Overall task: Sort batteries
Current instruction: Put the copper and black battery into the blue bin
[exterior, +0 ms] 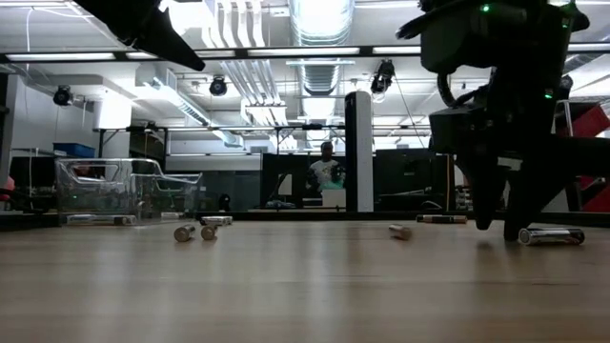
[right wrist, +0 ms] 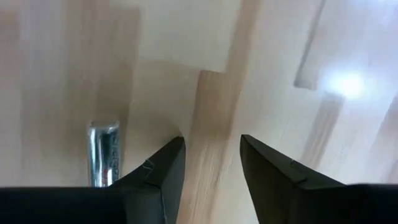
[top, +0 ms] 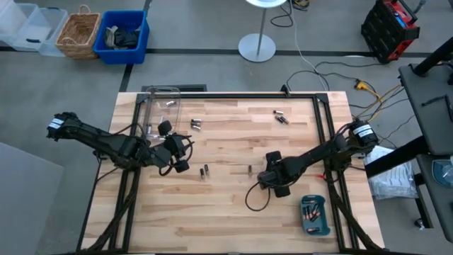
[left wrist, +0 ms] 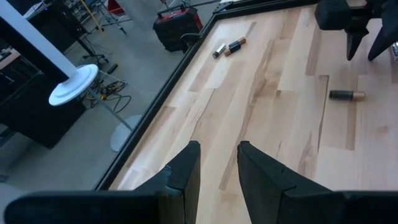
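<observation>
- Wooden table (top: pixel 226 212): one, carrying everything.
- Clear plastic box (top: pixel 161 110): one, at the far left corner.
- Teal tray (top: pixel 314 215): one, near the front right corner, several batteries inside.
- Left gripper (top: pixel 185 146): beside the box, fingers parted, empty.
- Right gripper (top: pixel 267 177): right of centre, low over the surface, fingers apart, empty; a silvery cell (right wrist: pixel 103 152) lies just beside it.
- Loose batteries (top: pixel 282 117): about seven visible, scattered in pairs across the far and middle surface.
</observation>
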Controlling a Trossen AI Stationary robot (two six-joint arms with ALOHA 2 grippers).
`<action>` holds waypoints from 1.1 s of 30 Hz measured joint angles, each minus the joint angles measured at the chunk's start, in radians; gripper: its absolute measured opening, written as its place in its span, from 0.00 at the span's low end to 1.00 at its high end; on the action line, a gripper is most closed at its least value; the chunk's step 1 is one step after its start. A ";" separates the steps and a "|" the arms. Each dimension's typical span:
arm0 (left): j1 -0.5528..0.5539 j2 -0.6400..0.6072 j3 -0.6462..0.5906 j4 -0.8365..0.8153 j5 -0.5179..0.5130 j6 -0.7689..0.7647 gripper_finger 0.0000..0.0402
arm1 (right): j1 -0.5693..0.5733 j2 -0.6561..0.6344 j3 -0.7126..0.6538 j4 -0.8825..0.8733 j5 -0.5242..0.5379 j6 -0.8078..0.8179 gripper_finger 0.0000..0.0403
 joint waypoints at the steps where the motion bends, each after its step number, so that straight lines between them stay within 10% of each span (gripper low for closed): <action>1: 0.000 0.001 0.000 -0.001 0.000 0.000 0.22 | -0.010 0.002 0.009 -0.007 -0.004 0.030 0.36; 6: 0.001 0.001 0.000 -0.003 0.023 -0.054 0.22 | -0.092 0.003 0.122 0.063 0.033 0.248 0.34; 12: -0.010 0.050 -0.016 0.008 0.321 -0.147 0.20 | -0.127 0.003 0.247 0.110 0.024 0.265 0.36; 33: -0.021 0.082 0.001 -0.116 0.297 -0.211 0.00 | -0.130 0.170 0.282 0.664 0.006 0.125 0.03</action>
